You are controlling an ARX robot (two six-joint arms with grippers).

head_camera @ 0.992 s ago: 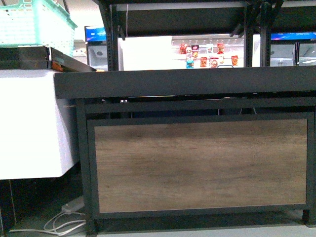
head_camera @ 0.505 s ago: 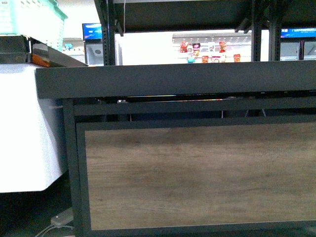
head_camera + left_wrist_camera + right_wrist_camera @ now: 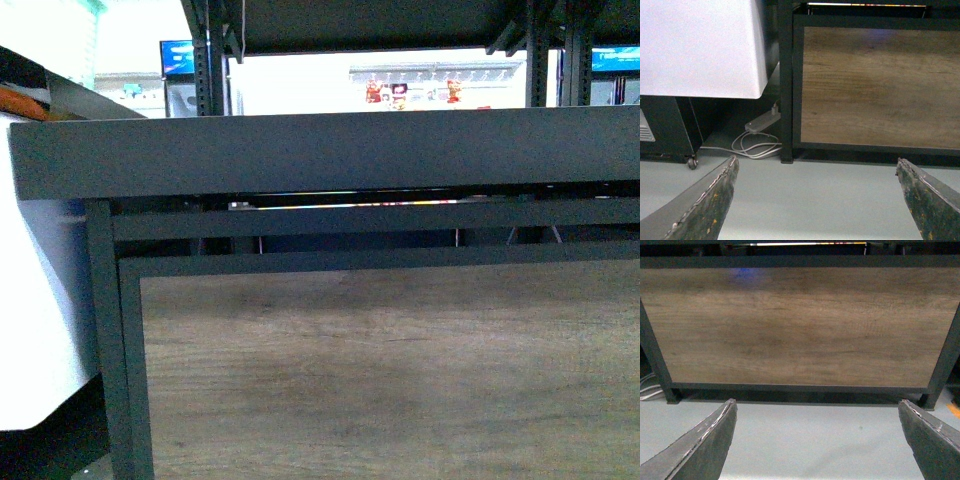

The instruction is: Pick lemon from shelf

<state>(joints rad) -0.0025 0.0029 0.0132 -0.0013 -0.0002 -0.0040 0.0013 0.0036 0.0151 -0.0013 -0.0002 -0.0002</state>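
Low front view close to shelf [image 3: 330,150]; left claw [image 3: 816,165] and right claw [image 3: 817,405] both spread wide, gripping nothing.
White cabinet [image 3: 40,330] at 9 o'clock; the shelf's black tray edge runs from there across to 3 o'clock, with the wood-grain panel [image 3: 390,370] at 6 o'clock beneath it. The tray top is hidden behind that edge, so the lemon's place cannot be told. Coloured packets [image 3: 400,92] on a bright wall at 12 o'clock, behind the uprights. Left claw hangs over the grey floor [image 3: 815,200]; power strip [image 3: 761,123] and white cable [image 3: 752,149] lie on the floor between cabinet and shelf leg. Right claw faces the panel squarely, above the floor.
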